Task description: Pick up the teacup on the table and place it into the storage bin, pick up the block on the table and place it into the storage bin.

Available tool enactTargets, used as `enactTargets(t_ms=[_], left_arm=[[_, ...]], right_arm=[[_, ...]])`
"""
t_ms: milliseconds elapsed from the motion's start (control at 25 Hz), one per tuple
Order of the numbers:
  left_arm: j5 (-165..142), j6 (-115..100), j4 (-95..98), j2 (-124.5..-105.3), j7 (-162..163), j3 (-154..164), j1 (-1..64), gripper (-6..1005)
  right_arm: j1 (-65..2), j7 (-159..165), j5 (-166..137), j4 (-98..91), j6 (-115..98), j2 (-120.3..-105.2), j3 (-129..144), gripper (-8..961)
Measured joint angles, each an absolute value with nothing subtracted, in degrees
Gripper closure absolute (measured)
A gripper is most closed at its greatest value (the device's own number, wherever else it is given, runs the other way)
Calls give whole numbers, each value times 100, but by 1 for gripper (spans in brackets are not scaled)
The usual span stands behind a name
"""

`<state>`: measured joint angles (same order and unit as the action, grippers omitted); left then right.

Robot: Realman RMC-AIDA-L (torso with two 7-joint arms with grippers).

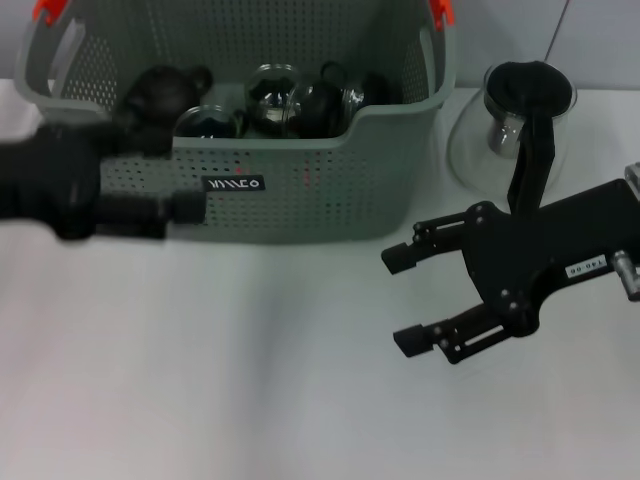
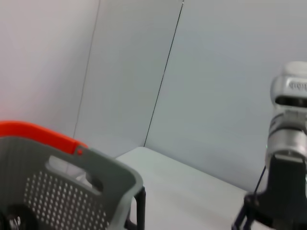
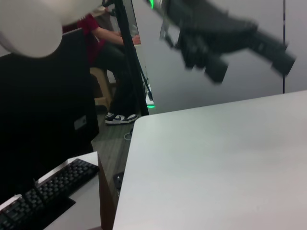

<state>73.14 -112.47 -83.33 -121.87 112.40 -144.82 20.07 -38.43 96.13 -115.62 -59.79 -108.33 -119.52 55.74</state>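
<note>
Grey-green perforated plastic, the storage bin with orange handle clips stands at the back of the white table, and it holds several dark and glassy rounded items, among which a teacup may lie, though I cannot tell one from another. No teacup or block shows on the bare tabletop. The black left gripper sits blurred just in front of the bin's front wall (whether its fingers are apart or together, I cannot tell). The black right gripper hovers over the table with its fingers apart and nothing between them, near a glass carafe with a black handle. Judging by this, the placing looks done or nearly so; the next move calls for drawing both arms clear.
</note>
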Motion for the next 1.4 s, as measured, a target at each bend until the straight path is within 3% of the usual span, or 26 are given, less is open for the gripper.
enactTargets(t_ms=[440,920,1400], left_arm=[[7313,-11287,-6373,-11904,9916,-14489,1678,42],[6217,-10432,-4480,-12002,8531,-14349,2676,48],[6110,-10383,-4406,-12015,8472,-14355,2642,49]], right_arm=[[-3854,9407,-11609,-5680,-10402,-11993,5640,71],[-3733,9292,-12183,-5539,-10144,-11956,5643,71],[-3708,9196,-12154,-5528,-10107,-11982,5633,71]])
